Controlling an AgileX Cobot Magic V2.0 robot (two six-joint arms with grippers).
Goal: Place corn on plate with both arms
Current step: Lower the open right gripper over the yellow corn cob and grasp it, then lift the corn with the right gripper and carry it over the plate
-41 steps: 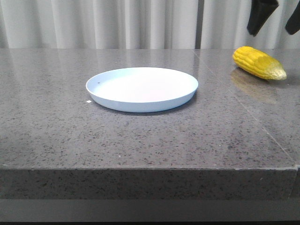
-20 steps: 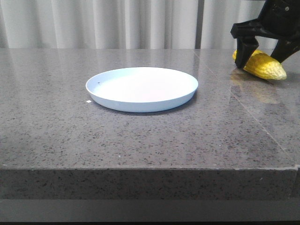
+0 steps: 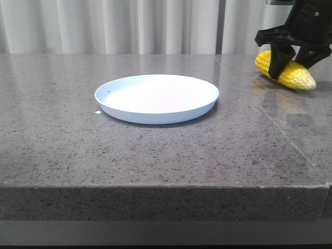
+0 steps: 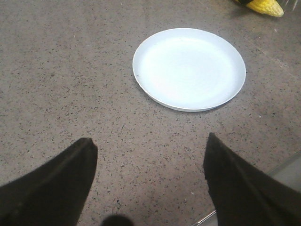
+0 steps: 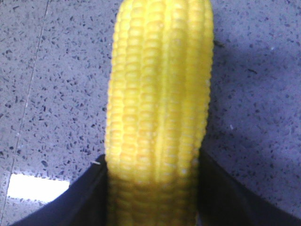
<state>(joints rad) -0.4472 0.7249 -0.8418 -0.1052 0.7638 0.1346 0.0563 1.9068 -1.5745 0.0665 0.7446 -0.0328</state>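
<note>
You see bright yellow corn (image 3: 285, 70) with neat kernel rows and a paler tip, a plain pale blue-white plate (image 3: 155, 98), a grey black-speckled bench (image 3: 155, 155), and a black right pincer (image 3: 291, 54).

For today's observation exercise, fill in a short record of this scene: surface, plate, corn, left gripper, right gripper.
surface: grey speckled stone table
plate: plate, pale blue-white, nothing on it, centre of table
corn: corn, far right of the plate, not on it
left gripper: left gripper, fingers apart, holds nothing, above table near plate
right gripper: right gripper, fingers on either side of the corn
</note>
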